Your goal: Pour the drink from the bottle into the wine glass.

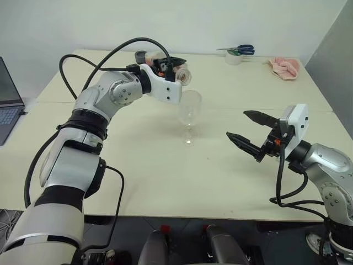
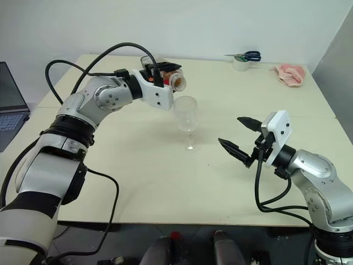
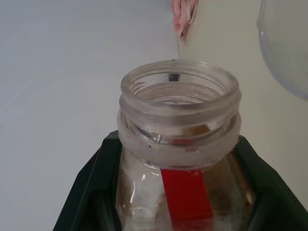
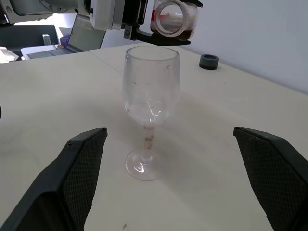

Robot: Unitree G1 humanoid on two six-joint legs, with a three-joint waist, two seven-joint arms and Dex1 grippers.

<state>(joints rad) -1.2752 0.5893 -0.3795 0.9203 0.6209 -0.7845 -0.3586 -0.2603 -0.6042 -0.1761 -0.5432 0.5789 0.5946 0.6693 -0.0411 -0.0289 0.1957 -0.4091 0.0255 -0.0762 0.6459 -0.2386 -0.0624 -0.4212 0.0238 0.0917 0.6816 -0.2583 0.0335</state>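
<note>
Tabletop (image 1: 220, 182): empty wine glass (image 1: 189, 110), left claw (image 2: 165, 74) clamped on tipped uncapped bottle (image 2: 175, 80), right claw (image 1: 251, 132) agape.

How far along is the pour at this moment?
Done: the bottle is uncapped, shut in the left gripper and tipped about level above the wine glass. In hand: a little drink sits by the mouth, no stream visible. Left: the glass looks empty. The right gripper waits open beside it.
</note>
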